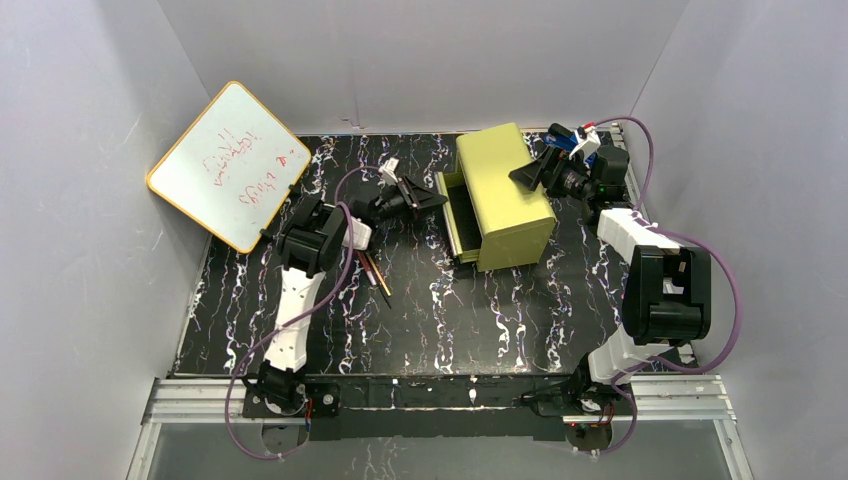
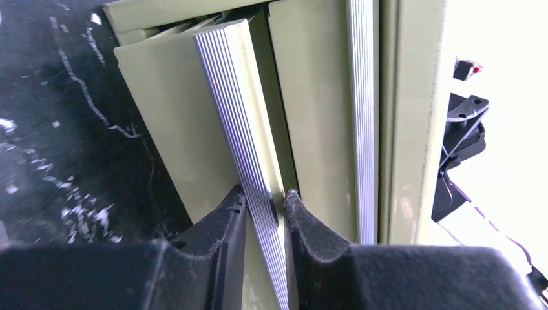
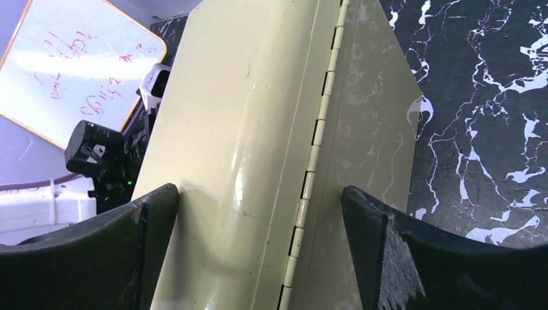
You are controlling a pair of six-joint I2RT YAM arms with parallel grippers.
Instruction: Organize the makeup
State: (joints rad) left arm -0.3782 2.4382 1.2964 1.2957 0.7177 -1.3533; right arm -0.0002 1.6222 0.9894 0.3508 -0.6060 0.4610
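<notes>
We are at the drawer step, and the makeup is not yet put away.

Our left tool (image 2: 265,200) is pinched shut on the ribbed handle (image 2: 236,110) of the drawer (image 1: 457,215), which stands part open. Our right tool (image 3: 258,200) is spread wide and straddles the drawer box (image 1: 505,190); we cannot tell whether it presses on it. Next, we judge, comes a straight pull along the drawer's run with the box braced. Three thin pencils, one reddish, one orange and one black, lie together on the desk (image 1: 500,320) near the left arm, well apart from the drawer. We see no other makeup.
</notes>
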